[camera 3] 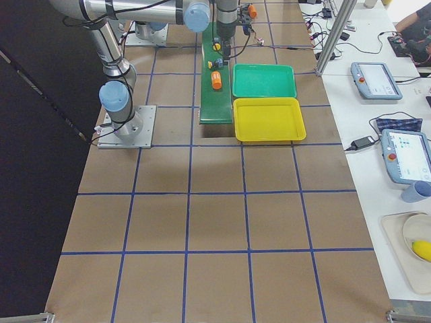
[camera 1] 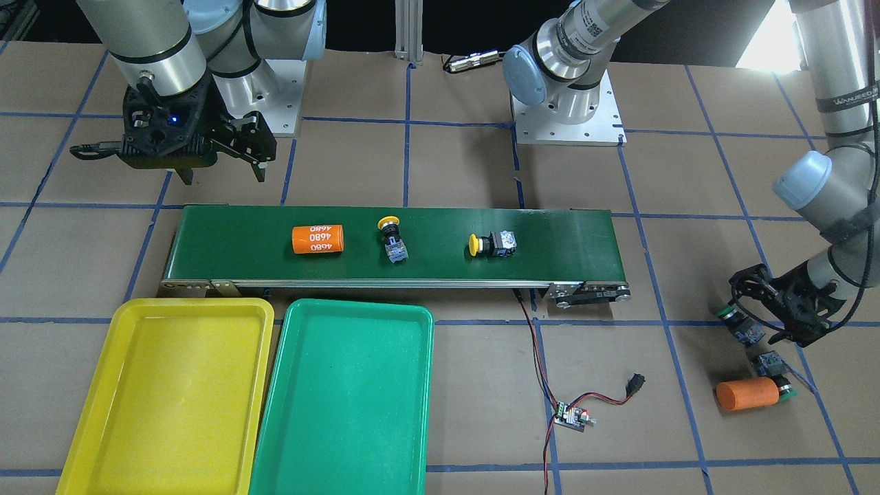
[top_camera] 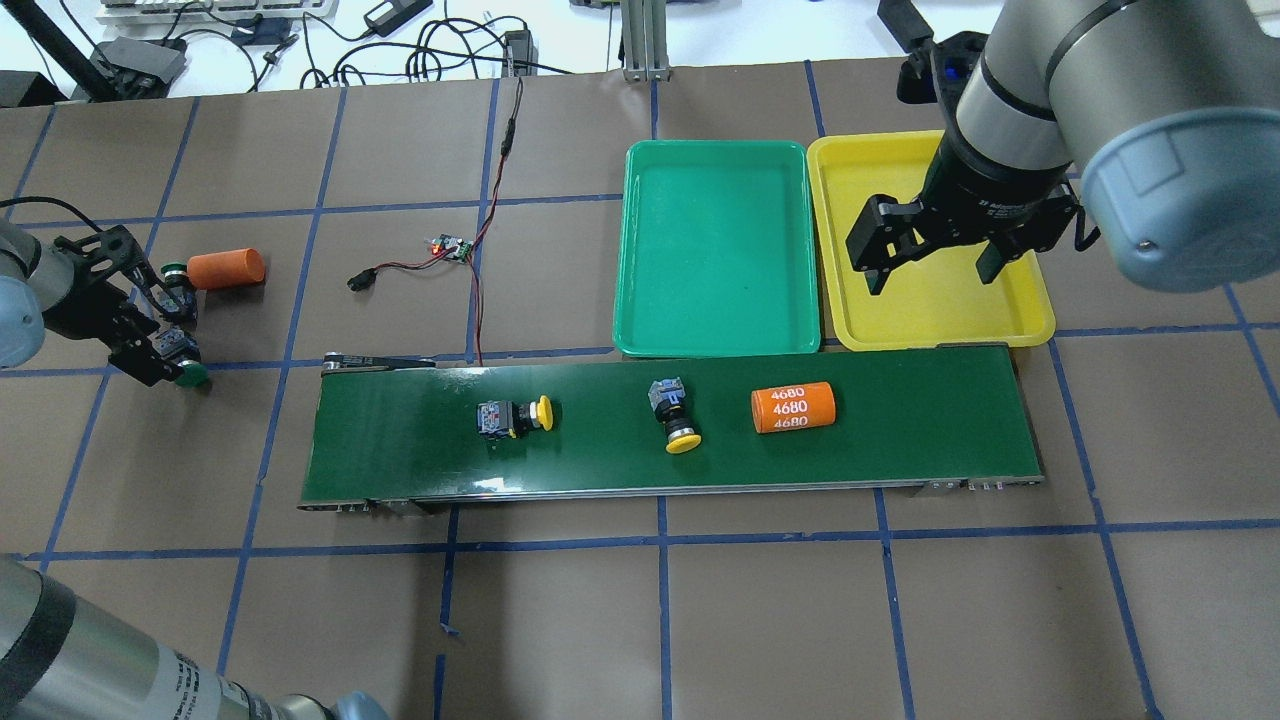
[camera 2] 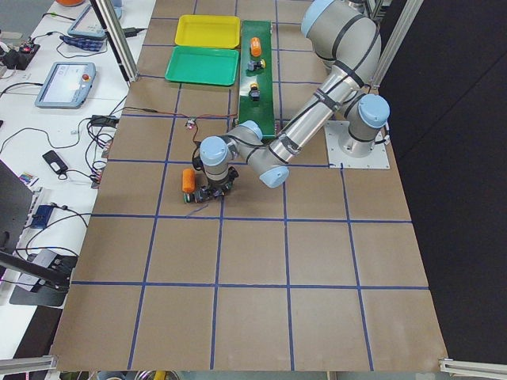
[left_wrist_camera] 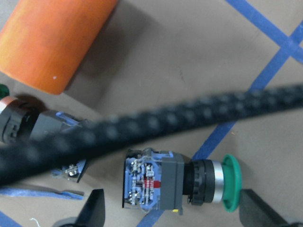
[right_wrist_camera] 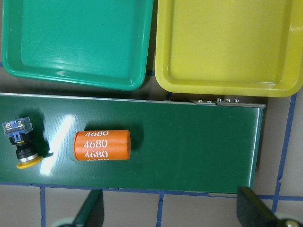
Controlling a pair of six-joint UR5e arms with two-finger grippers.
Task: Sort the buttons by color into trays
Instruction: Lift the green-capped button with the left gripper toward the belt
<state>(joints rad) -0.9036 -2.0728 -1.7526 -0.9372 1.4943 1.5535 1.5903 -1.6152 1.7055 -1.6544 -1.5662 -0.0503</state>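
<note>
Two yellow buttons (camera 1: 392, 237) (camera 1: 491, 244) lie on the green conveyor belt (camera 1: 564, 237). Two green buttons (camera 1: 735, 323) (camera 1: 773, 364) lie on the table past the belt's end. My left gripper (camera 1: 754, 316) is open and low over the nearer green button (left_wrist_camera: 175, 179), one fingertip (left_wrist_camera: 92, 208) on each side, not touching it. My right gripper (top_camera: 930, 268) is open and empty, high above the belt near the yellow tray (top_camera: 940, 315). The green tray (top_camera: 715, 250) sits beside the yellow one. Both trays are empty.
An orange 4680 cylinder (top_camera: 793, 407) lies on the belt near the trays. A second orange cylinder (camera 1: 746, 393) lies against the other green button. A circuit board with red-black wires (camera 1: 570, 417) lies off the belt. A blurred black cable (left_wrist_camera: 189, 118) crosses the left wrist view.
</note>
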